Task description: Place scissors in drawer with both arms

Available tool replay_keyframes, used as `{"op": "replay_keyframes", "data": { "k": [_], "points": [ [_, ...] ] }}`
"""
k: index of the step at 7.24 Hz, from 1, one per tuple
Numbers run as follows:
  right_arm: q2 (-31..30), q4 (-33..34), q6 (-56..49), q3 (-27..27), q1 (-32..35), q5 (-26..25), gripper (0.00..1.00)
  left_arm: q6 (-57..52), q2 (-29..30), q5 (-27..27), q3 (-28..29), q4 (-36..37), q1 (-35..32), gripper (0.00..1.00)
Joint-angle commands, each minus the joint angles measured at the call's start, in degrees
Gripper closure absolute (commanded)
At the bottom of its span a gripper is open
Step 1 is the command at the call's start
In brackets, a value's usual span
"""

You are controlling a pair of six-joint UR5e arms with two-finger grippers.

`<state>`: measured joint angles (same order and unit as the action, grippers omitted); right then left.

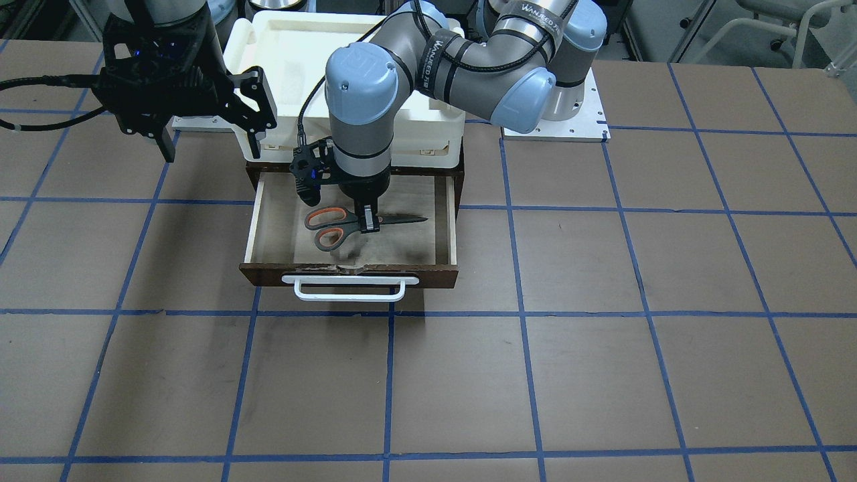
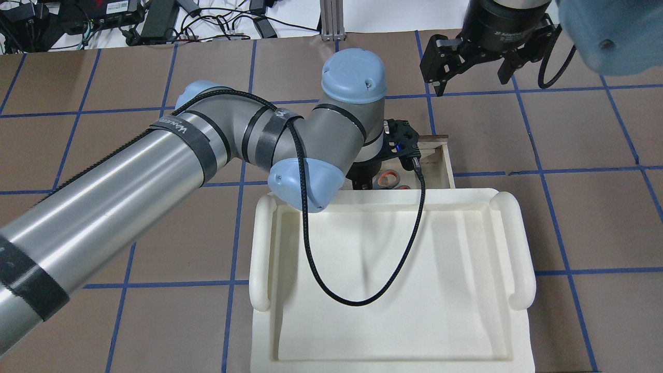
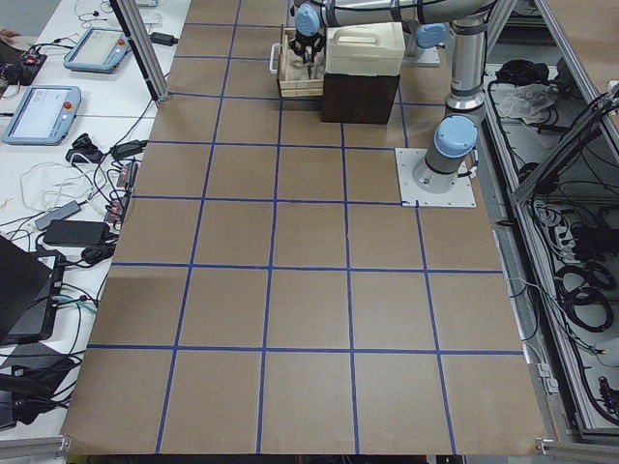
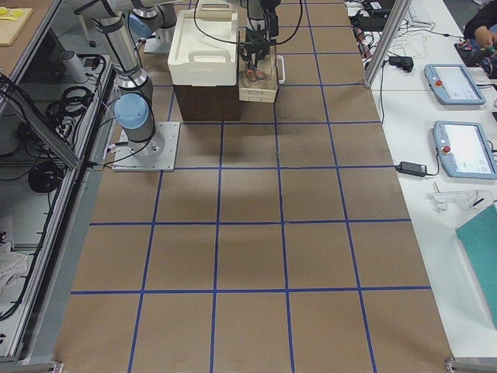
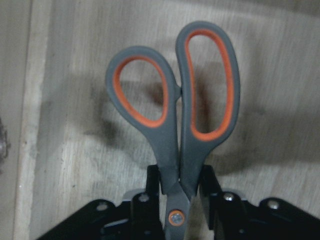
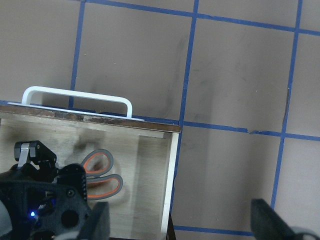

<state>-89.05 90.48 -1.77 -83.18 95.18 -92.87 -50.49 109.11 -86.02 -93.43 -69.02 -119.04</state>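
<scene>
The scissors (image 1: 402, 219) have dark blades and grey handle loops lined in orange. They are inside the open dark brown drawer (image 1: 348, 274), just above its pale wood floor. My left gripper (image 1: 368, 224) is opening around them near the pivot. The left wrist view shows the fingers (image 5: 210, 186) beside the scissors (image 5: 170, 150) on both sides. My right gripper (image 1: 211, 154) is open and empty, held high beside the drawer's side. In the right wrist view its fingers (image 6: 270, 225) are spread wide, and the scissors (image 6: 119, 184) and drawer wall (image 6: 172, 175) lie below.
A white plastic tray (image 2: 393, 336) sits on top of the drawer's cabinet, behind the open drawer. The drawer's white bar handle (image 1: 348, 289) points away from the robot. A black cable (image 2: 362, 300) from the left wrist hangs over the tray. Brown table with blue grid lines surrounds it.
</scene>
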Motion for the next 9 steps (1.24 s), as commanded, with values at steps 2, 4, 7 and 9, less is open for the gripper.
{"op": "replay_keyframes", "data": {
  "k": [2, 4, 7, 9],
  "points": [
    [0.28, 2.15, -0.25, -2.59, -3.42, 0.15, 0.00, -0.83, -1.79, -0.11, 0.17, 0.11, 0.64, 0.27],
    [0.11, 2.86, 0.19, -3.30, -3.33, 0.15, 0.00, -1.01, -3.45, 0.06, 1.31, 0.02, 4.23, 0.29],
    [0.02, 3.21, -0.42, -5.23, -3.42, -0.11, 0.00, -1.01, -7.93, 0.15, 8.94, -10.50, 16.34, 0.33],
    [-0.07, 3.83, 0.01, -5.23, -3.95, 0.15, 0.00, -0.32, -11.27, 0.15, 9.75, -14.98, 23.72, 0.31]
  ]
}}
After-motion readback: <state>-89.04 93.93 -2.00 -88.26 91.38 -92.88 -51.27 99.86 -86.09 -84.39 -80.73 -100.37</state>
